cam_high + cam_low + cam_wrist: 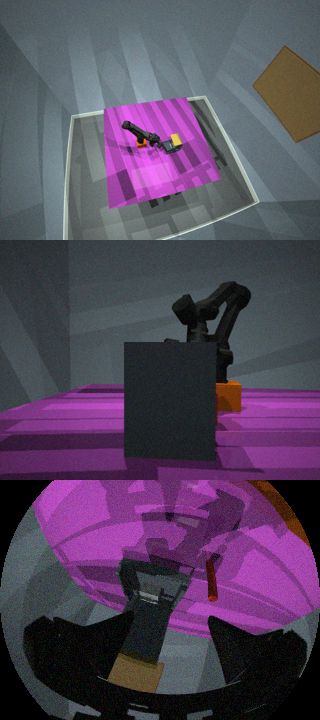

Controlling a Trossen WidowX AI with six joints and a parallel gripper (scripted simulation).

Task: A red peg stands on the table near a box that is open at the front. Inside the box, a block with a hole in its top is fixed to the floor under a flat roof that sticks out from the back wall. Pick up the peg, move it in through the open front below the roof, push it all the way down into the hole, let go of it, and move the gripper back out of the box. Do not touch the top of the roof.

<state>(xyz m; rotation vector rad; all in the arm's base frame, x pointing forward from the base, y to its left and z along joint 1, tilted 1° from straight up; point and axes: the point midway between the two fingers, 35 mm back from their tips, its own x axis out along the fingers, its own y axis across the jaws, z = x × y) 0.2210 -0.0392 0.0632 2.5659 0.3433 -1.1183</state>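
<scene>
The red peg (212, 580) (216, 409) stands upright on the table, outside the box; the arm hides it in the top view. The dark grey box (175, 150) (169, 400) (145, 635) has a yellow roof (176, 139) at its back. The block (170, 145) (149, 595) shows inside as a lighter patch; its hole cannot be made out. My gripper (159, 145) (171, 617) is open and empty. It hangs above the table near the box's open side. In the wrist view the peg lies right of the box, beyond the right fingertip. The exterior view hides my fingers behind the box.
The arm's orange base (141, 142) (228, 396) stands on the magenta table (152, 178) (64, 426). The box's tall back wall faces the exterior view. A brown panel (289, 93) lies far off to the right in the top view.
</scene>
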